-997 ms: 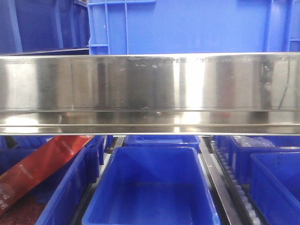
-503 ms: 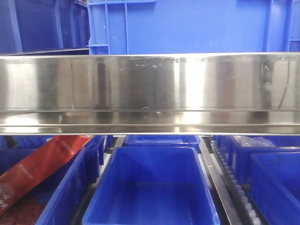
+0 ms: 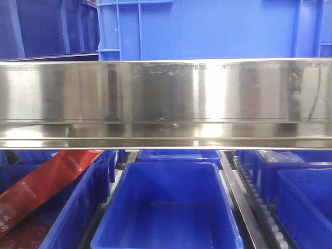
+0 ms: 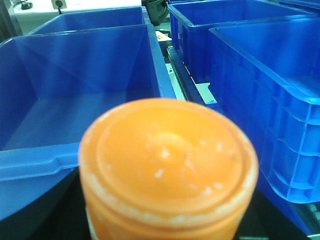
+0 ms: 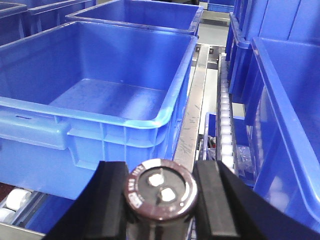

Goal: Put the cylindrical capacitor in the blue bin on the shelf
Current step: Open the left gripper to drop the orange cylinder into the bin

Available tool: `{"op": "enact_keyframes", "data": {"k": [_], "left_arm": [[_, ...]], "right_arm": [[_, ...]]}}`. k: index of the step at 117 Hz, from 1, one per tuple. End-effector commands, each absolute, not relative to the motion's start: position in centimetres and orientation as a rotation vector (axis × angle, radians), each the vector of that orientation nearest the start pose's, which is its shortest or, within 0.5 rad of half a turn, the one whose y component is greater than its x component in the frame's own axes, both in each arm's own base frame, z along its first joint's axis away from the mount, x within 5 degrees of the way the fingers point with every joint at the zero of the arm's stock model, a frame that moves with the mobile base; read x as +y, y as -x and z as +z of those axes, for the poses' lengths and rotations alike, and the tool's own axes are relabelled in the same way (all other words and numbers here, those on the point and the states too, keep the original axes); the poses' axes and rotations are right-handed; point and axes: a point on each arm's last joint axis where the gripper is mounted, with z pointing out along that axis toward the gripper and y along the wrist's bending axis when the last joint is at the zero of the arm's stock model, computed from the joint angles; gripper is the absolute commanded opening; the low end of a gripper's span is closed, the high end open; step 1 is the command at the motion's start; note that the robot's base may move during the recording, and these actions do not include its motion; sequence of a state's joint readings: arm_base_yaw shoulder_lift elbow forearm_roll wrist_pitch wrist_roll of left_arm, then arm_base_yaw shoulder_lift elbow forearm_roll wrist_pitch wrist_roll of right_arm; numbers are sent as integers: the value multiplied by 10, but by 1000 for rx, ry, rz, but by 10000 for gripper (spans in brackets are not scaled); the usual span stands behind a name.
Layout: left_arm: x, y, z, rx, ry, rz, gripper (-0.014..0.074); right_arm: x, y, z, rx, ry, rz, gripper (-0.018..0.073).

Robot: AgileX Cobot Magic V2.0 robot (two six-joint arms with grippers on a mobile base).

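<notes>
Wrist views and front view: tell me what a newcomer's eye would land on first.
A blurred orange round cap fills the lower left wrist view, in front of a deep blue bin. In the right wrist view, the right end effector clamps a cylindrical capacitor, its two-terminal end facing the camera, before a blue bin. In the front view, the mirror-like steel front rail of the shelf spans the whole frame.

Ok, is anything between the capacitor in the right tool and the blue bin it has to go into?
Nothing visible stands in the way. The cylindrical capacitor sits clamped in the right tool. The blue bin ahead is open-topped and looks empty, and only its own near wall and rim face the capacitor.
</notes>
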State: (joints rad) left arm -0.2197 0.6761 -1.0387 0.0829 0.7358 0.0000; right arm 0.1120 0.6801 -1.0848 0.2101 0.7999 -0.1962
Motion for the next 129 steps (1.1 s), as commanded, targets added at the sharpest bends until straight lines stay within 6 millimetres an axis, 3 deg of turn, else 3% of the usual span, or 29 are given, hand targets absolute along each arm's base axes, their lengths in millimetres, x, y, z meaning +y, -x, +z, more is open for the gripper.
{"op": "enact_keyframes", "data": {"k": [1, 16, 32, 48, 62, 75, 96, 129], "left_arm": [[-20, -106, 437, 1802, -222, -81, -111], [-25, -112, 451, 1773, -235, -116, -111], [-49, -128, 473, 1742, -391, -189, -111], [-97, -156, 493, 1721, -566, -315, -111], [-142, -184, 497, 1723, -661, -377, -111], [-178, -217, 491, 1741, -697, -389, -111], [-219, -266, 467, 1802, -723, -376, -111], [-261, -308, 427, 1883, -720, -459, -111]], "right_arm": [[24, -98, 446, 1820, 253, 175, -143], [24, -98, 446, 1820, 253, 175, -143], [25, -98, 446, 1819, 251, 190, -143], [25, -98, 446, 1819, 251, 190, -143], [26, -98, 446, 1819, 250, 197, -143], [27, -97, 446, 1817, 246, 222, -143], [29, -97, 447, 1814, 240, 260, -143], [29, -97, 447, 1814, 238, 267, -143]]}}
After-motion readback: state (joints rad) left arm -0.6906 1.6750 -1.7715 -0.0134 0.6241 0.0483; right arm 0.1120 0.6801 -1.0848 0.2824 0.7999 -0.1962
